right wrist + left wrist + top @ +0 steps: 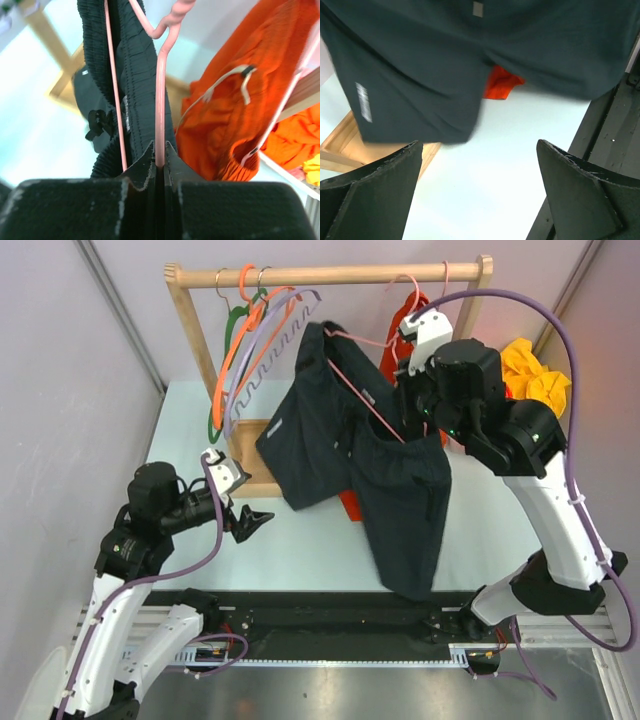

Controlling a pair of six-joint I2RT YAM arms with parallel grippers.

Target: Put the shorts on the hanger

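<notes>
Firmly, the right gripper [160, 152] pinches the rod of the pale-pink hanger [160, 100] between closed fingers, holding it above the middle of the bench [300, 550], towards the far edge. The dark shorts [400, 500] hang draped over that hanger, one leg dropping towards the near edge. The left gripper [254, 522] hovers by the left edge, jaws spread wide and gripping nothing. Orange shorts [235, 110] hang just behind, by the wooden rack [330, 276].
</notes>
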